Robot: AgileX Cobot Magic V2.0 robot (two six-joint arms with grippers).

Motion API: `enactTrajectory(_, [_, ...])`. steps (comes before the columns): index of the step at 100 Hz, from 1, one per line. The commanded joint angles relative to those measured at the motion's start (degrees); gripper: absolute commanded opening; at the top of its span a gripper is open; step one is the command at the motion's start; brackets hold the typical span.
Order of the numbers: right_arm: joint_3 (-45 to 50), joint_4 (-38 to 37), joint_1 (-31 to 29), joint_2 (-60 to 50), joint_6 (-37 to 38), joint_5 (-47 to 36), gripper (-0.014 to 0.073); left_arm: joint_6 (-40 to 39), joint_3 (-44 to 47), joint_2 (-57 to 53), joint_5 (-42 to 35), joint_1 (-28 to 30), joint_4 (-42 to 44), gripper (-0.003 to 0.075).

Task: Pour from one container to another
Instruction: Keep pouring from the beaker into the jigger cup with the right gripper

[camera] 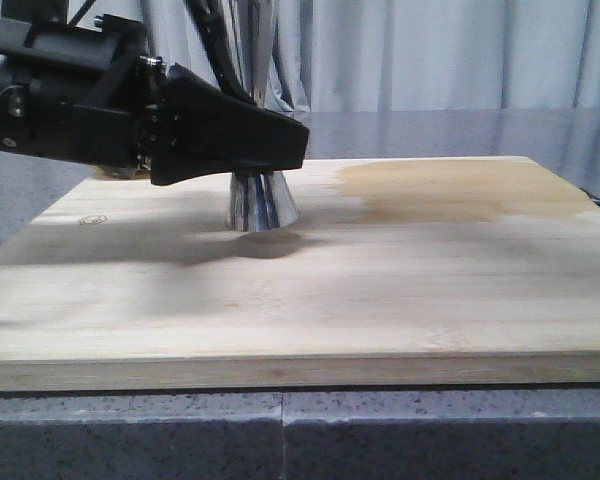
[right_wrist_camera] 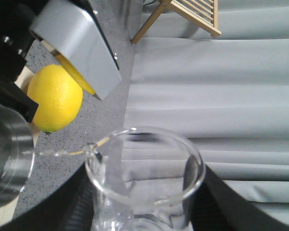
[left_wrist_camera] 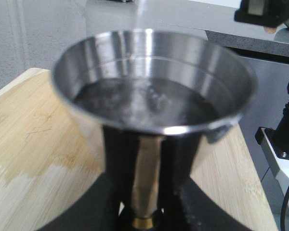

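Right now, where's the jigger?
The jigger stands left of centre on the wooden board in the front view, clamped at its waist by the left gripper.

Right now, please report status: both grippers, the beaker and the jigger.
Left gripper shut on jigger, liquid inside. Right gripper shut on beaker, tipped, thin stream off its lip toward jigger. Lemon beyond, not in the way.

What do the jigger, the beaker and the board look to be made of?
Jigger: polished steel, seemingly; mirror reflections on its wall, a gold-coloured band at the waist. Beaker: clear glass, probably; the curtain shows through it. Board: pale wood with visible grain, darker where it looks wet.
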Motion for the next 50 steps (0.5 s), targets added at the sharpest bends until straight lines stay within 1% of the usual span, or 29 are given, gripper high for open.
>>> enactTrajectory(1, [-2.25, -0.55, 0.13, -1.56, 0.11, -0.32, 0.0171, -0.47, -1.53, -2.77, -11.53, -0.48, -1.45, -0.0001])
enactTrajectory(50, [-2.25, -2.44, 0.13, -1.56, 0.11, -0.32, 0.0171, -0.47, -1.53, -2.77, -11.53, -0.48, -1.45, -0.0001])
